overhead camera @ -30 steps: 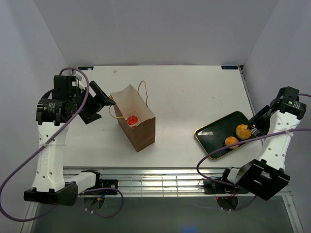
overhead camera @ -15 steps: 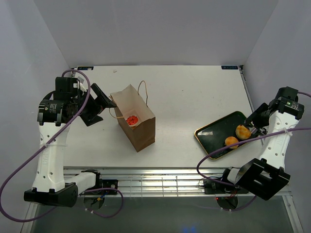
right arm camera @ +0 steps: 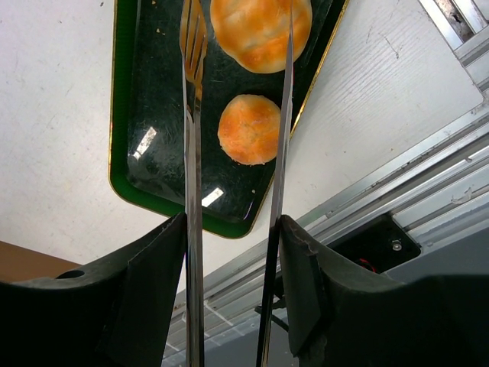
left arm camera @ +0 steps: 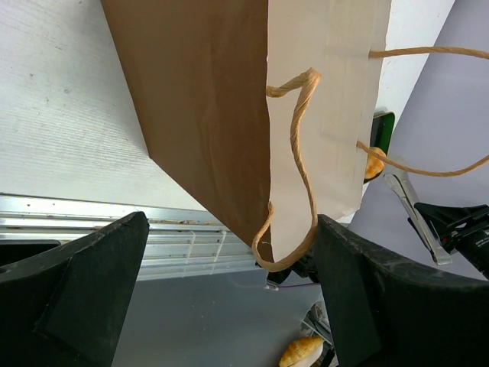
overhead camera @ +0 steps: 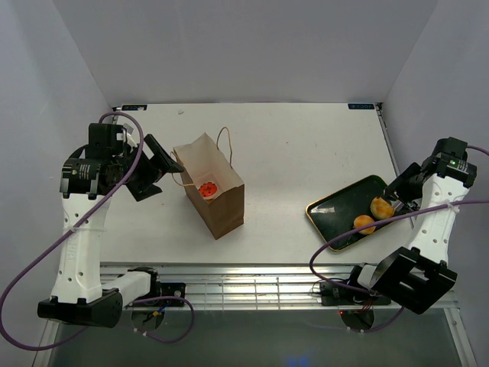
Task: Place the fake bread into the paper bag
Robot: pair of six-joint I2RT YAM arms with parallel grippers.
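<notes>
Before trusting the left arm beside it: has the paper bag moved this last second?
No. The paper bag keeps its place on the table's left half.

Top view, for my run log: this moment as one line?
left gripper open at bag | donut in bag | right gripper holds tongs astride bun | second bun beside, both on tray

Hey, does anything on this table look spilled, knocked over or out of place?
Nothing spilled or damaged. The tall brown paper bag stands upright; the dark green gold-rimmed tray just lies skewed to the white table edges.
</notes>
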